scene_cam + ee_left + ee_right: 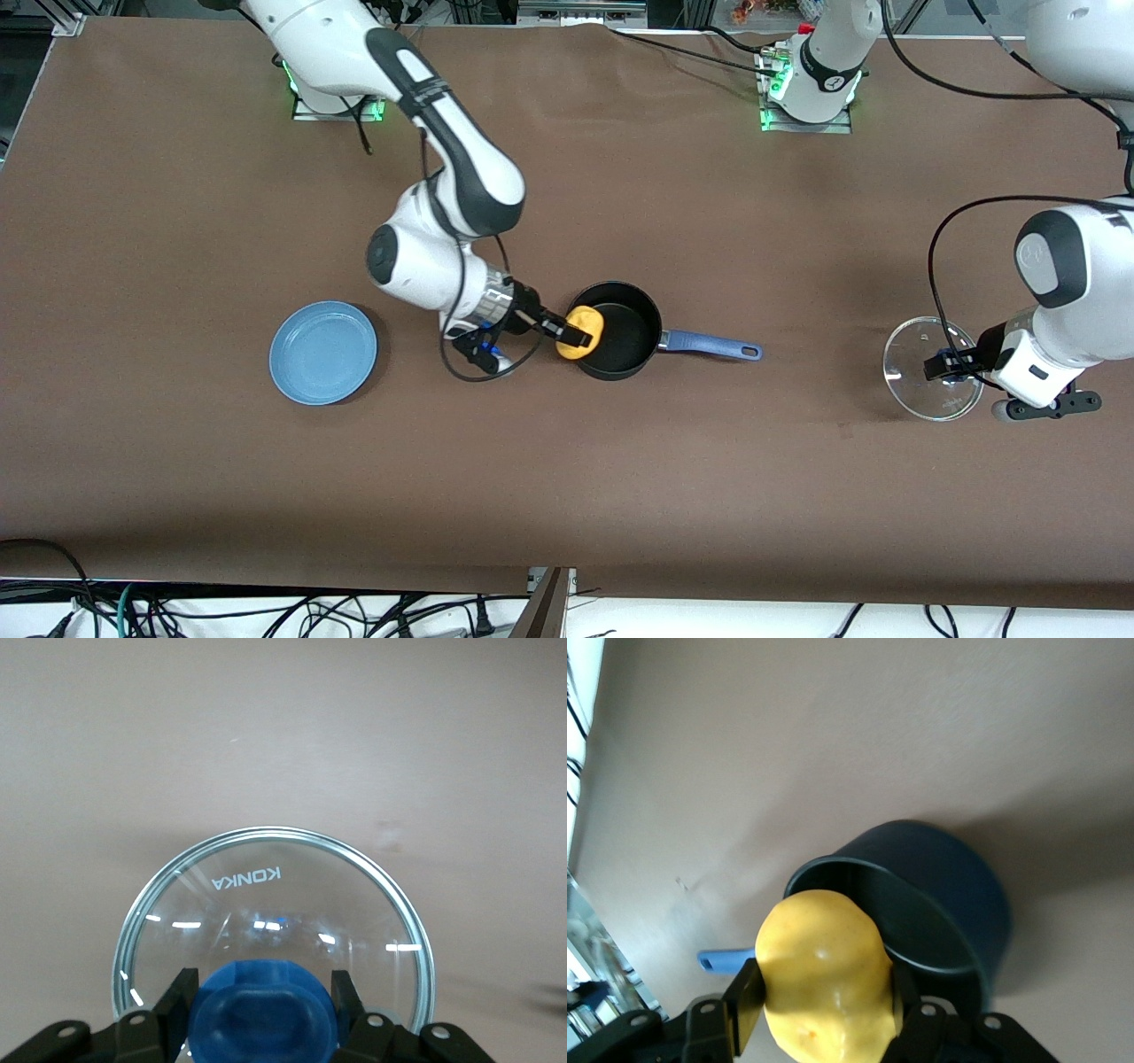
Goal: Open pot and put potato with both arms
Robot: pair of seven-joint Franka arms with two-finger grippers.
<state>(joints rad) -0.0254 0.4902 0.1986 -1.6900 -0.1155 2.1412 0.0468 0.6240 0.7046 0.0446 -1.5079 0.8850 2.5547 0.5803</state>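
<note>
The black pot (625, 330) stands open in the middle of the table, its blue handle (710, 346) pointing toward the left arm's end. My right gripper (578, 335) is shut on the yellow potato (585, 332) and holds it over the pot's rim at the right arm's side. In the right wrist view the potato (824, 979) sits between the fingers above the pot (921, 904). My left gripper (946, 367) is shut on the blue knob (261, 1010) of the glass lid (930, 368), held near the left arm's end of the table. The lid (275, 904) fills the lower middle of the left wrist view.
A flat light-blue plate (323, 352) lies toward the right arm's end, beside the right arm's wrist. Cables run along the table's edge nearest the front camera. The brown table top (620, 487) stretches bare between the pot and that edge.
</note>
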